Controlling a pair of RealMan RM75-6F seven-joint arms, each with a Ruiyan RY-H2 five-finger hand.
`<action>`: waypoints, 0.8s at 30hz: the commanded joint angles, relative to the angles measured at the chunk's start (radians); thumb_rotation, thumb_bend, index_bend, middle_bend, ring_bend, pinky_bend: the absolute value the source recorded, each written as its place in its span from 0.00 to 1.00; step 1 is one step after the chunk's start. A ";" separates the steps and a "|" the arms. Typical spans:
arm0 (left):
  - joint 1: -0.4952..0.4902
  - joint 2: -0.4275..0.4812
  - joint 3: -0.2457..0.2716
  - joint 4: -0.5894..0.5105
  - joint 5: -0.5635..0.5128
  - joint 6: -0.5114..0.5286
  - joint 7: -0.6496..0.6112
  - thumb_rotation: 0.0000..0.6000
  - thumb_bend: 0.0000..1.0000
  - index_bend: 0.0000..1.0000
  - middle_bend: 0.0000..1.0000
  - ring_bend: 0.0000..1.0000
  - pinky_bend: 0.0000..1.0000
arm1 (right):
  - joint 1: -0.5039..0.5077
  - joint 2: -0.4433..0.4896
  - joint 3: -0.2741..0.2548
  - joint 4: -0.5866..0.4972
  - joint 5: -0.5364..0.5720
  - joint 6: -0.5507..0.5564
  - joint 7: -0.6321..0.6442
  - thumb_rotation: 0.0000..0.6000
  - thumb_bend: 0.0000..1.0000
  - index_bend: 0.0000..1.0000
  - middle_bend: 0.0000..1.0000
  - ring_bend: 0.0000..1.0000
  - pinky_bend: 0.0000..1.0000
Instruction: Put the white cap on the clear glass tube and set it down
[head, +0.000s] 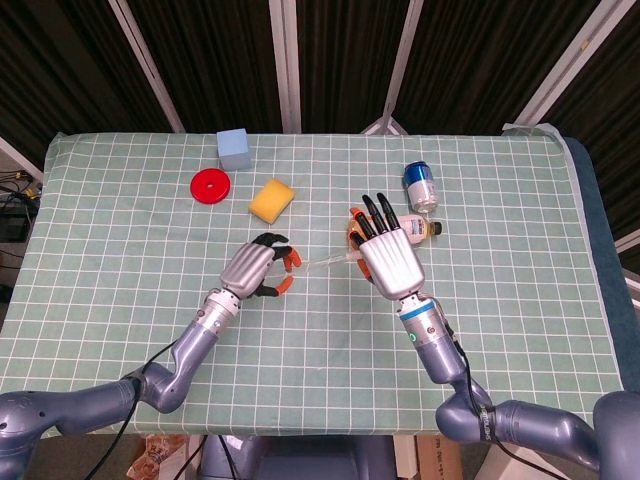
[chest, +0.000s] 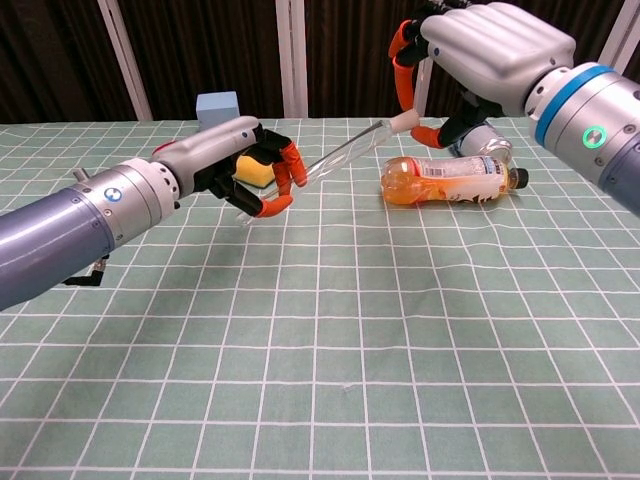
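Observation:
My left hand (chest: 245, 165) (head: 256, 268) grips the lower end of the clear glass tube (chest: 335, 160) (head: 322, 264), which slants up to the right above the table. My right hand (chest: 480, 50) (head: 388, 258) pinches the small white cap (chest: 401, 122) between thumb and a finger, its other fingers spread. The cap sits at the tube's upper open end and touches it. In the head view the cap shows at the right hand's left edge.
An orange drink bottle (chest: 445, 178) (head: 428, 228) lies on its side just beyond the right hand, a blue can (head: 421, 184) behind it. Further back left are a yellow sponge (head: 271, 199), a red disc (head: 211, 185) and a light blue cube (head: 233, 149). The green checked cloth (chest: 350, 340) covers the table.

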 joint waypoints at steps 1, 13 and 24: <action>0.000 -0.001 0.001 0.000 0.001 0.000 0.001 1.00 0.84 0.52 0.57 0.20 0.17 | 0.001 -0.002 -0.001 0.001 0.001 0.000 -0.002 1.00 0.37 0.65 0.22 0.00 0.00; 0.000 -0.007 -0.001 0.005 -0.002 0.000 0.003 1.00 0.84 0.52 0.57 0.20 0.17 | 0.003 -0.019 -0.005 0.003 0.004 0.000 -0.007 1.00 0.37 0.65 0.22 0.00 0.00; -0.006 -0.017 -0.003 0.012 -0.004 -0.006 0.007 1.00 0.84 0.52 0.57 0.20 0.17 | 0.005 -0.028 -0.002 0.007 0.008 0.001 -0.008 1.00 0.36 0.65 0.22 0.00 0.00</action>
